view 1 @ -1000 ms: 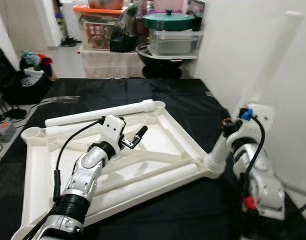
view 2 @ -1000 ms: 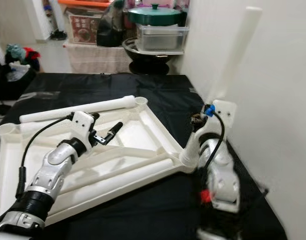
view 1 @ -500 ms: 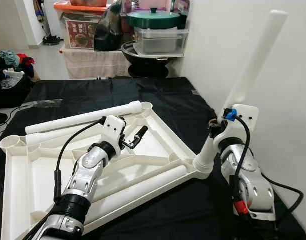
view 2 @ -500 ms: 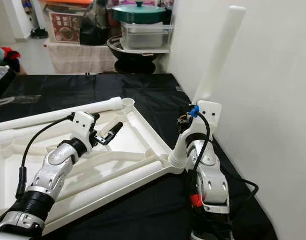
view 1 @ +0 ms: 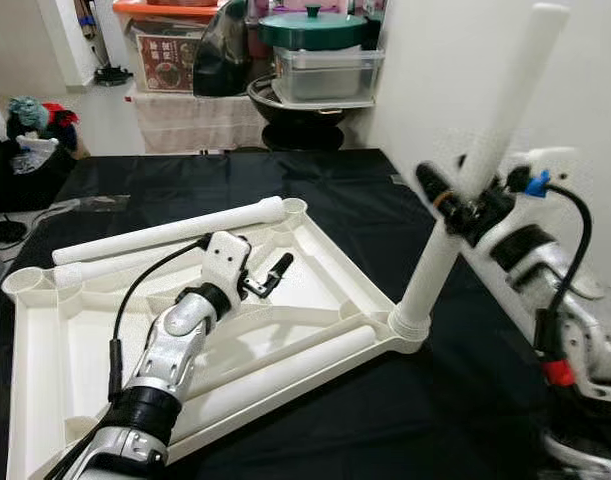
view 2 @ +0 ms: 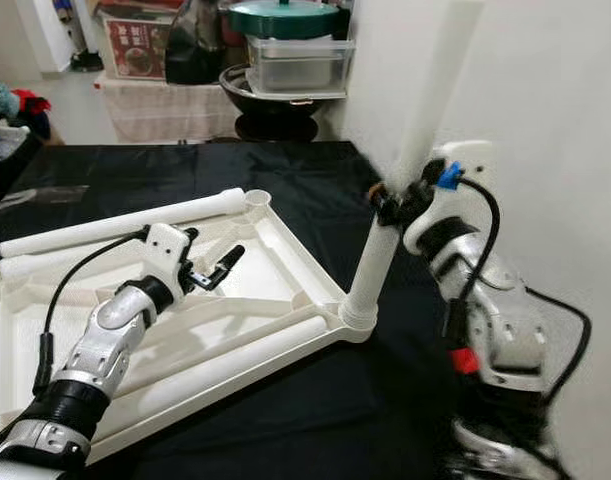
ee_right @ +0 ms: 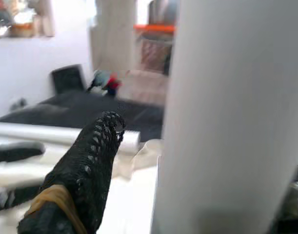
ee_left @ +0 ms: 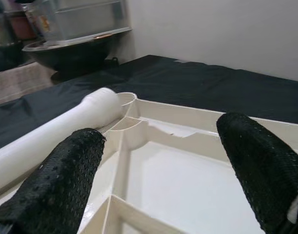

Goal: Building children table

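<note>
The right gripper (view 1: pixel 463 208) is working with its fingers (ee_right: pixel 85 170) open around the upright leg (view 1: pixel 455 225), about halfway up its length. That leg is standing tilted in the corner socket (view 1: pixel 409 324) of the overturned tabletop (view 1: pixel 315 265), which is lying on the black cloth (view 1: pixel 385 420) on a table.

The left gripper (view 1: pixel 265 278) is hovering over the tabletop's ribbed underside, well back from the socket, with its fingers (ee_left: pixel 56 190) spread apart and holding nothing. Two loose legs (view 1: pixel 175 232) are lying along the tabletop's far edge, and another loose leg (view 1: pixel 285 365) is resting on its near side beside the socket.

The leg is looking like a light, hollow, stiff plastic tube with a smooth, probably slippery skin, so a mid-length hold would be giving good leverage for pushing or twisting, though the pads may be inclined to slide along it. A hold lower down, nearer the socket, would likely be steadying it better. The tabletop is broad, rigid and light, so it may be shifting on the cloth under sideways force; pressing it down by a rib should be helping.
</note>
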Robot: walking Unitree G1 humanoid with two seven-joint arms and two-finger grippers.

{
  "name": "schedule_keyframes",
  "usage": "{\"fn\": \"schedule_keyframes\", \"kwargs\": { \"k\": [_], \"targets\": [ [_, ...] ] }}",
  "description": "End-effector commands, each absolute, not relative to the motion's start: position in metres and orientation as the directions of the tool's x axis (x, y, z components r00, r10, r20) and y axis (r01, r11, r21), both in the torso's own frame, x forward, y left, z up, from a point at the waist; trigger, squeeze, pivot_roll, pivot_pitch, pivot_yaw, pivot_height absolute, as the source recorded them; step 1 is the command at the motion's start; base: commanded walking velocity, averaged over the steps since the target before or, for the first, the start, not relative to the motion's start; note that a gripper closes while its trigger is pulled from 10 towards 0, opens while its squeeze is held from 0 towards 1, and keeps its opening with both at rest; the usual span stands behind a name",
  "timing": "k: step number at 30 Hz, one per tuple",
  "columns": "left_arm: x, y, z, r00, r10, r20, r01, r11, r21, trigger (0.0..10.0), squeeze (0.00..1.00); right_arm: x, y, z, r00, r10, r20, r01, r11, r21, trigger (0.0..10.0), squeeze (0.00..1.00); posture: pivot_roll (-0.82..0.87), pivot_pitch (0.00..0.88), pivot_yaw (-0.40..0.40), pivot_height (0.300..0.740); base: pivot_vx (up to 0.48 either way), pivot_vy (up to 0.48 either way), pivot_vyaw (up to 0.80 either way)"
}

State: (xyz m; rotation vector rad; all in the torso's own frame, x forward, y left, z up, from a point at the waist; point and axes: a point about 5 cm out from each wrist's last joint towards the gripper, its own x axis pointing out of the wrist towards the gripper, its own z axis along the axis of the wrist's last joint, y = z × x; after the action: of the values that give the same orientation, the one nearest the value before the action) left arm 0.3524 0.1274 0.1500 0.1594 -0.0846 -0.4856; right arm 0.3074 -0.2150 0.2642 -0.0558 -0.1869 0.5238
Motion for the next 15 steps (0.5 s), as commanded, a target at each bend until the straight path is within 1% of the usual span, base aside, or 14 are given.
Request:
{"fn": "schedule_keyframes", "kwargs": {
  "k": [1, 2, 4, 7, 9, 10, 11, 12, 15],
  "targets": [
    [0.351, 0.125, 0.149, 0.877, -0.479, 0.042, 0.465, 0.867, 0.181, 10.0, 0.0, 0.306, -0.214, 0.258, 0.815, 0.564, 0.132, -0.554, 0.826, -0.106, 10.0, 0.0, 0.03, 0.0, -0.071, 0.74, 0.0, 0.0, 0.0],
    [0.35, 0.127, 0.148, 0.878, -0.477, 0.041, 0.463, 0.867, 0.184, 10.0, 0.0, 0.306, -0.218, 0.25, 0.784, 0.616, 0.075, -0.606, 0.786, -0.118, 10.0, 0.0, 0.04, 0.0, -0.074, 0.74, 0.0, 0.0, 0.0],
    [0.351, 0.13, 0.149, 0.88, -0.474, 0.041, 0.459, 0.868, 0.189, 10.0, 0.0, 0.307, -0.222, 0.239, 0.75, 0.662, 0.007, -0.658, 0.746, -0.105, 10.0, 0.0, 0.04, 0.0, -0.078, 0.74, 0.0, 0.0, 0.0],
    [0.351, 0.133, 0.151, 0.882, -0.469, 0.042, 0.453, 0.869, 0.196, 10.0, 0.0, 0.31, -0.221, 0.231, 0.725, 0.689, -0.023, -0.689, 0.722, -0.063, 10.0, 0.0, 0.04, 0.0, -0.077, 0.74, 0.0, 0.0, 0.0],
    [0.351, 0.134, 0.151, 0.882, -0.469, 0.042, 0.453, 0.87, 0.196, 10.0, 0.0, 0.31, -0.221, 0.231, 0.72, 0.693, -0.025, -0.693, 0.718, -0.059, 10.0, 0.0, 0.04, 0.0, -0.077, 0.74, 0.0, 0.0, 0.0],
    [0.351, 0.133, 0.15, 0.882, -0.469, 0.042, 0.453, 0.87, 0.195, 10.0, 0.0, 0.312, -0.22, 0.227, 0.728, 0.685, -0.03, -0.686, 0.726, -0.051, 4.1, 0.0, 0.04, 0.0, -0.074, 0.74, 0.0, 0.0, 0.0],
    [0.351, 0.133, 0.15, 0.882, -0.469, 0.042, 0.453, 0.87, 0.195, 10.0, 0.0, 0.312, -0.22, 0.227, 0.728, 0.685, -0.03, -0.686, 0.726, -0.051, 4.1, 0.0, 0.04, 0.0, -0.074, 0.74, 0.0, 0.0, 0.0],
    [0.35, 0.132, 0.15, 0.88, -0.472, 0.042, 0.457, 0.869, 0.192, 10.0, 0.0, 0.313, -0.22, 0.223, 0.728, 0.684, -0.036, -0.685, 0.727, -0.039, 0.0, 0.0, 0.04, 0.0, -0.07, 0.74, 0.0, 0.0, 0.0],
    [0.349, 0.129, 0.149, 0.874, -0.484, 0.039, 0.469, 0.862, 0.19, 10.0, 0.0, 0.315, -0.22, 0.217, 0.75, 0.661, -0.032, -0.662, 0.749, -0.016, 0.0, 0.0, 0.04, 0.0, -0.067, 0.74, 0.0, 0.0, 0.0]
  ]
}}
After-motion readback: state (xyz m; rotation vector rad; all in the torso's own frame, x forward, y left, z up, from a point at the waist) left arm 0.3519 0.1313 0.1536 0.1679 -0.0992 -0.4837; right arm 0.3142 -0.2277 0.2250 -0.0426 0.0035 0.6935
